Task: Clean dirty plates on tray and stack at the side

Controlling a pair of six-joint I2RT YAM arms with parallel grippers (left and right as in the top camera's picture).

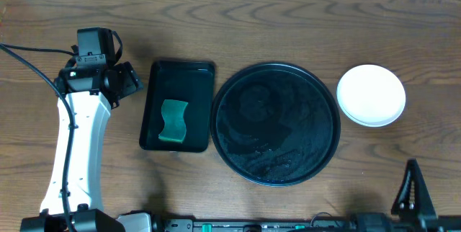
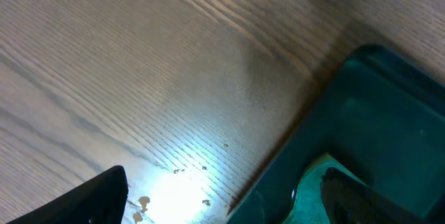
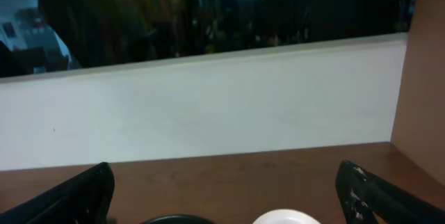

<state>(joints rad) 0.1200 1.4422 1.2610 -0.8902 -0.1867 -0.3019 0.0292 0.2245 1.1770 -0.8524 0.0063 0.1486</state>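
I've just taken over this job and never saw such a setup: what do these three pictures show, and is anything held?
These are two robot arms at a wooden table, each ending in a two-finger gripper. The wide picture looks straight down; the other two come from wrist cameras. The left gripper hangs open beside a dark green tray holding a sponge. The right gripper is open too, facing a wall. The plates sit stacked right of the round black tray, which carries none. Nothing is held.
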